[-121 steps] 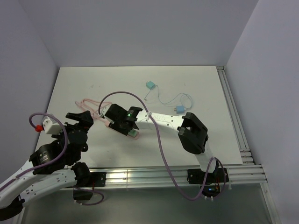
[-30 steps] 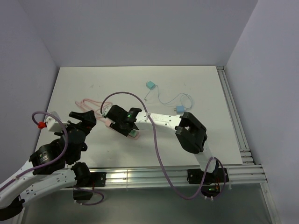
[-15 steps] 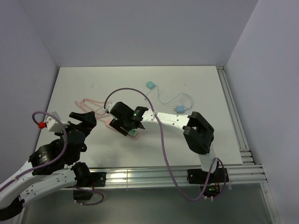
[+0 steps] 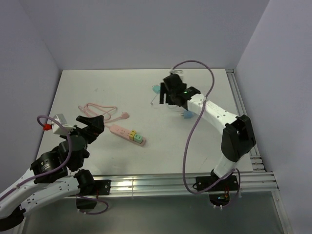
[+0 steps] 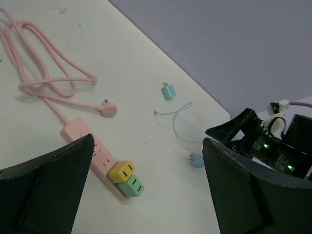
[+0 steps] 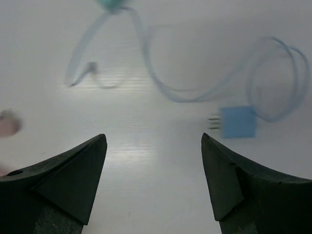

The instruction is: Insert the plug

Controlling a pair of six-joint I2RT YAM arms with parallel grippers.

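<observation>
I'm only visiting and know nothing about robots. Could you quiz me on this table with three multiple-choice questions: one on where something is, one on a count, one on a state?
1. Where is the blue plug?
A. Lying on the table, apart from the pink power strip
B. Pushed into the strip
C. Between a gripper's fingers

2. How many coloured blocks sit on the pink power strip?
A. One
B. Two
C. Four

3. How does the right gripper stand?
A. Shut on a cable
B. Shut on nothing
C. Open, holding nothing

Answers:
1 A: it lies alone on the white surface, prongs bare.
2 B: one yellow block and one green block sit at the strip's end.
3 C: its fingers stand wide apart, with only table between them.
</observation>
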